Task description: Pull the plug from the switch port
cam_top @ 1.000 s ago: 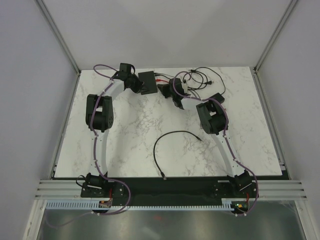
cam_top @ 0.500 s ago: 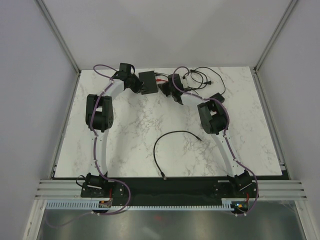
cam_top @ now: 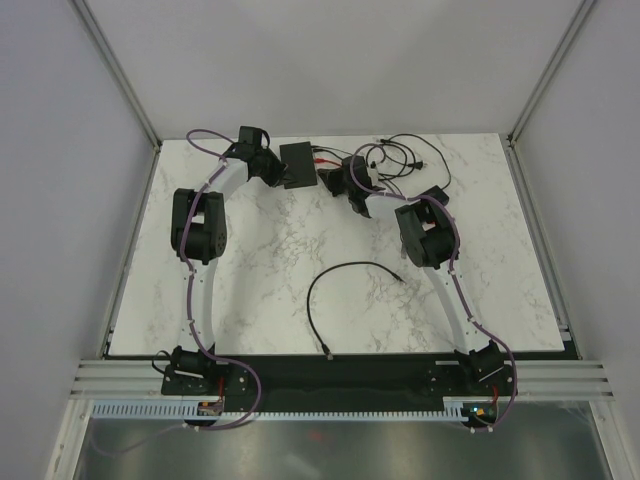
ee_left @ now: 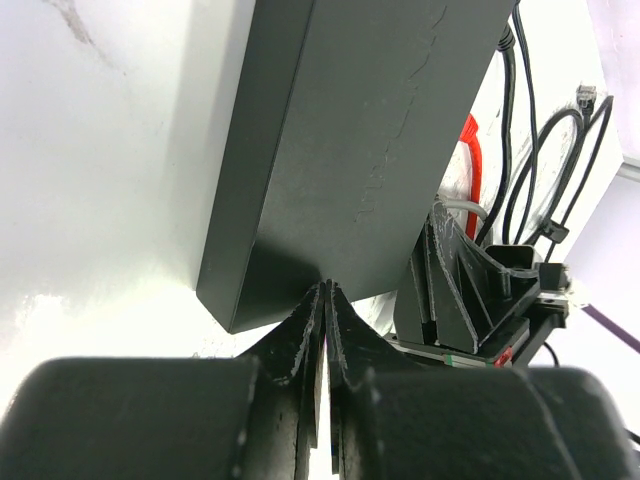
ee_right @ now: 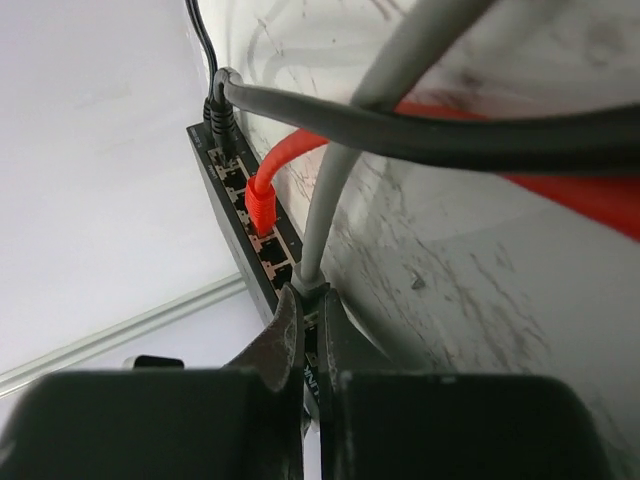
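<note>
The switch (cam_top: 296, 163) is a flat black box at the back of the table. Its port row (ee_right: 240, 215) faces my right gripper (ee_right: 312, 300). A grey plug (ee_right: 312, 283) with a grey cable (ee_right: 335, 190) sits in a near port, and my right gripper is shut on it. A red plug (ee_right: 262, 205) sits two ports further along. A black power plug (ee_right: 218, 115) sits at the far end. My left gripper (ee_left: 326, 290) is shut and empty, its tips resting on the switch's top, near its front edge. From the top view, the left gripper (cam_top: 272, 170) and right gripper (cam_top: 330, 180) flank the switch.
A loose black cable (cam_top: 340, 275) curves across the middle of the table. A black adapter brick (cam_top: 432, 197) and thin black cords (cam_top: 400, 155) lie at the back right. The red cable (cam_top: 322, 157) runs from the switch's right edge. The back wall stands just behind the switch.
My right gripper has shifted slightly right, and the switch with it. The left arm has not moved.
</note>
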Tool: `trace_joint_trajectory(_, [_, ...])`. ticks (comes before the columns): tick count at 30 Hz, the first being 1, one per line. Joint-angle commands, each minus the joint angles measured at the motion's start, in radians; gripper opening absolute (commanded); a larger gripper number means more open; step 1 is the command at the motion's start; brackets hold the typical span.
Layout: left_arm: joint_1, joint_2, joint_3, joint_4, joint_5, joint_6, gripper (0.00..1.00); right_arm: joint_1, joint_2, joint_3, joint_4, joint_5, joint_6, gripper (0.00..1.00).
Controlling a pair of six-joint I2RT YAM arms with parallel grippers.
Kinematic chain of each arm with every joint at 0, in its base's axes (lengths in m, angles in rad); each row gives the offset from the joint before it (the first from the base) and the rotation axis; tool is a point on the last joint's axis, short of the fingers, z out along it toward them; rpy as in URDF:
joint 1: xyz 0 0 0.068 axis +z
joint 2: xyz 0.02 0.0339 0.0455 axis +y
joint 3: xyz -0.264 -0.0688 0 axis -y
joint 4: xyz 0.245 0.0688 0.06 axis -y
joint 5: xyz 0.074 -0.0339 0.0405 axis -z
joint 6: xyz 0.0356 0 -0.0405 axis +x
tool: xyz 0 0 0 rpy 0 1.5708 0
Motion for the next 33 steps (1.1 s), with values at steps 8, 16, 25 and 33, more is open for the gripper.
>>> trace_joint_trajectory(8, [0.008,0.018,-0.049,-0.132,-0.076,0.015,0.09,-0.03,-0.022,0.033,-0.21,0.199,-0.142,0.0])
trace_joint_trajectory(16, [0.01,0.021,-0.052,-0.134,-0.076,0.015,0.09,-0.036,-0.051,0.035,-0.258,0.24,-0.247,0.0])
trace_joint_trajectory(25, [0.01,0.012,-0.039,-0.134,-0.066,0.041,0.09,-0.04,-0.057,-0.055,-0.126,0.112,-0.147,0.0])
trace_joint_trajectory(33, [0.008,-0.051,-0.052,-0.137,-0.044,0.13,0.1,-0.043,-0.175,-0.126,-0.118,-0.078,-0.247,0.0])
